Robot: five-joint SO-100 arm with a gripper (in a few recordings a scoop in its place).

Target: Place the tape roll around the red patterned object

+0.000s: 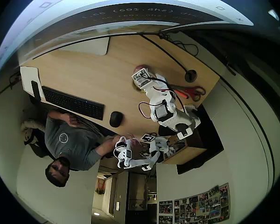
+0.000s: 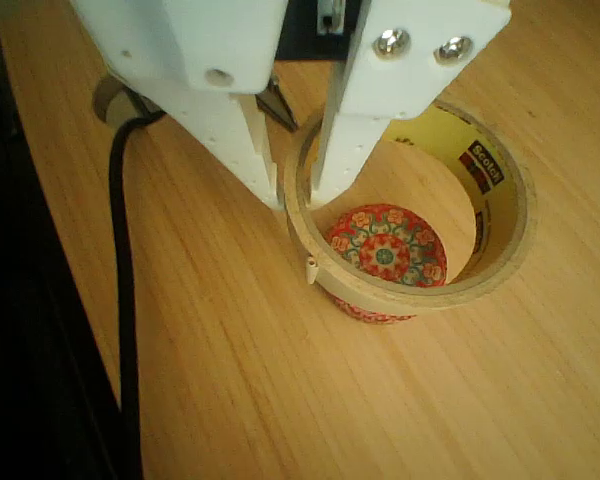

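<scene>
In the wrist view my gripper point(image 2: 295, 192) is shut on the wall of the tape roll point(image 2: 500, 240), with one finger outside the ring and one inside. The cream ring hangs slightly tilted, just above the wooden desk. The red patterned object point(image 2: 385, 248) shows through the ring's open centre, and its near edge peeks out under the front rim. In the overhead view the gripper point(image 1: 141, 73) is over the desk's far middle, and a pink-red spot beside it is too small to make out.
A black cable point(image 2: 125, 300) runs down the left beside the gripper. On the desk lie a black keyboard point(image 1: 73, 102), a black mouse point(image 1: 115, 119) and red-handled scissors point(image 1: 192, 92). A person point(image 1: 67, 140) sits at the desk's left front.
</scene>
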